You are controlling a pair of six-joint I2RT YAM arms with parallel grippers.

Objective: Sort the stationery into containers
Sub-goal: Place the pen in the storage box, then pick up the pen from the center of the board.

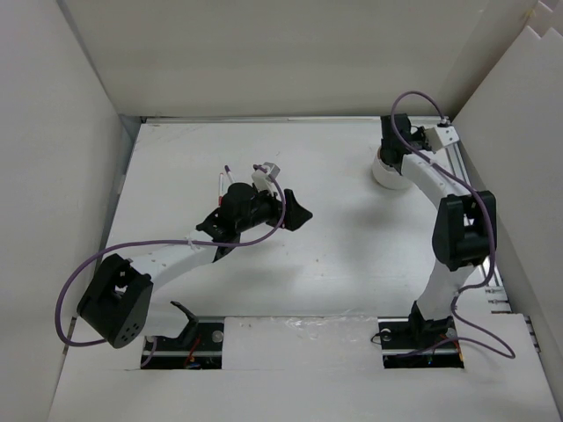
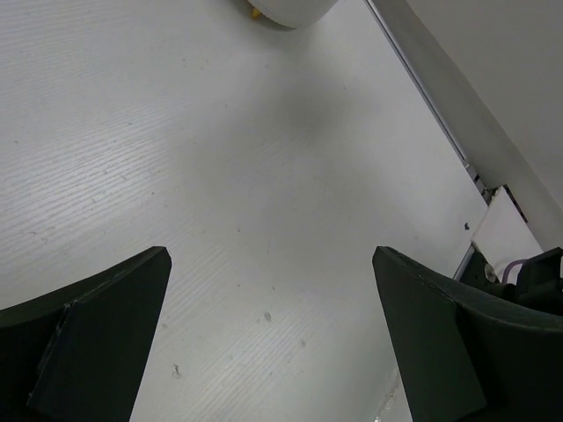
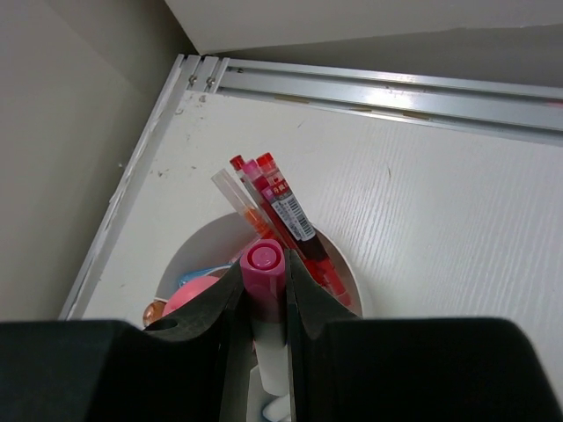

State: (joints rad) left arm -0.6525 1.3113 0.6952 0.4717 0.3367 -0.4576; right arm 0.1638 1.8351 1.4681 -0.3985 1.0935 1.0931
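Closest to the lens are the dark fingers of my right gripper (image 3: 263, 280), pinched narrow on a pink marker (image 3: 262, 260) that lies lengthwise between them, its pink end showing at the tips, so I judge it can slide straight into the opening below. Around that, the white table (image 3: 422, 229) runs to its back corner, where the cup (image 3: 189, 255) sits just under me. My left gripper (image 2: 271, 257) hangs over the table with its fingers spread wide and nothing between them, probably ready for the loose pens (image 1: 220, 182) lying just beside that arm. Inside the cup, red pens (image 3: 283, 215) lean against the far rim and rounded pink pieces (image 3: 195, 294) sit low on the left. Which compartment the marker is over I cannot tell.
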